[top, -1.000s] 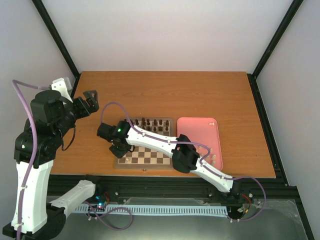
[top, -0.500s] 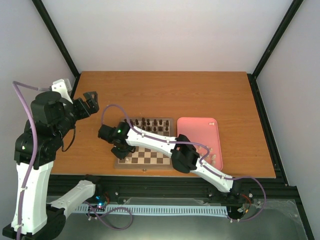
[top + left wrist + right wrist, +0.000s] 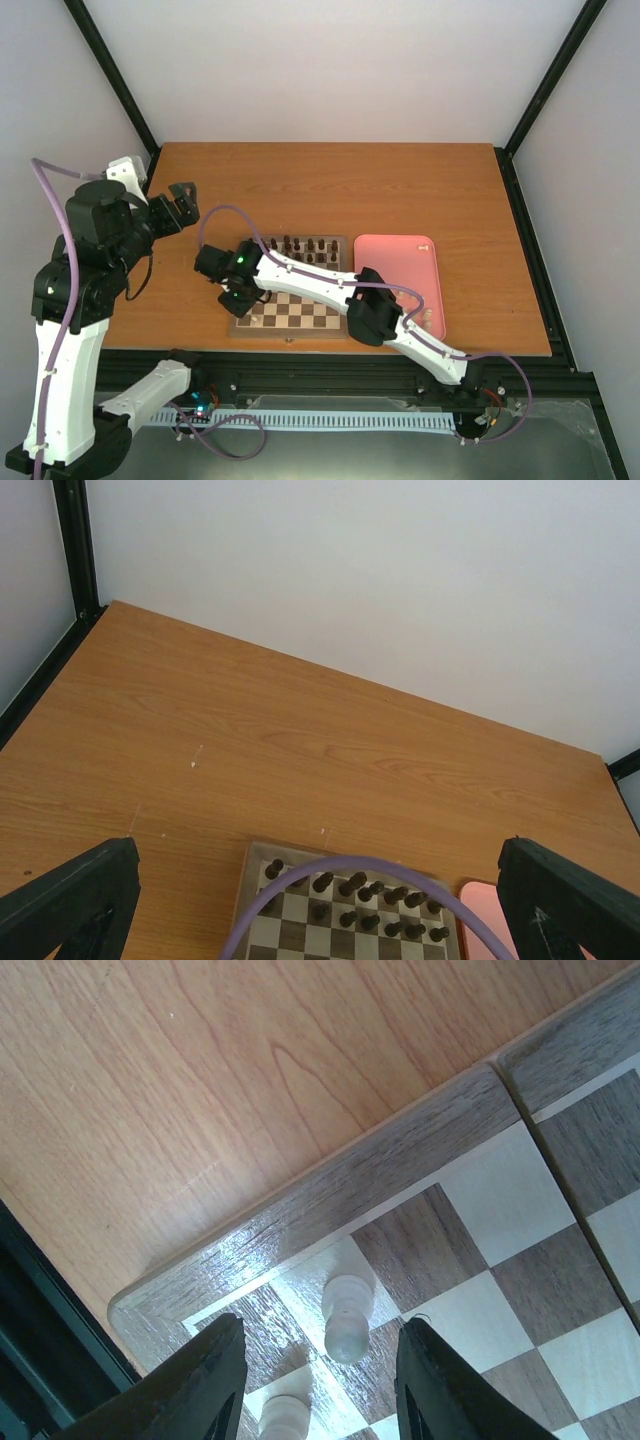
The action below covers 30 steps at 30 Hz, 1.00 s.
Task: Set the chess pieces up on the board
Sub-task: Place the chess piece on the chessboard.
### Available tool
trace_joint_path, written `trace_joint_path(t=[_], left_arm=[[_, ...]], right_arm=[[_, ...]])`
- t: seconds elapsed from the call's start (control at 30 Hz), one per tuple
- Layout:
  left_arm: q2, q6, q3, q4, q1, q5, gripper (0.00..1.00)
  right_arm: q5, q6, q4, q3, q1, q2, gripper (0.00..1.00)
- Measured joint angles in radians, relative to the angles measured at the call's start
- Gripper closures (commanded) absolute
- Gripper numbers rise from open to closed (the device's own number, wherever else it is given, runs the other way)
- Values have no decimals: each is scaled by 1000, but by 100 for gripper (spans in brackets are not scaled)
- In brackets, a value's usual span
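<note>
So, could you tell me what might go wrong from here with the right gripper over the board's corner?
The right gripper stands open around a cream piece near the corner of the board. Lifting off at a slant could clip it or the second cream piece beside it. The purple cable loops near the dark pieces and might brush them.

Robotics test cell: I work in a booth of blank white panels (image 3: 340, 70) braced by black metal struts (image 3: 112, 75). My left arm (image 3: 65, 370) and right arm (image 3: 310, 280) are bolted to a black rail (image 3: 330, 375) at the wood-grain counter (image 3: 330, 190) edge. Purple cable (image 3: 345, 859) loops overhead, with a white slotted duct (image 3: 330, 420) below.
</note>
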Motion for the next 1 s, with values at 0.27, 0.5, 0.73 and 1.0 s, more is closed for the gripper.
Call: trace_joint_path(t=[0.27, 0.5, 0.73, 1.0], left_arm=[[0, 4, -8, 0, 0, -9, 0], [0, 8, -10, 0, 0, -12, 0], [0, 8, -10, -1, 0, -12, 0], [3, 21, -9, -2, 0, -19, 0]], right_arm=[[-27, -3, -2, -1, 0, -1, 58], [-12, -1, 0, -2, 0, -6, 47], [22, 1, -1, -2, -17, -80, 47], [114, 65, 35, -334, -149, -446, 56]])
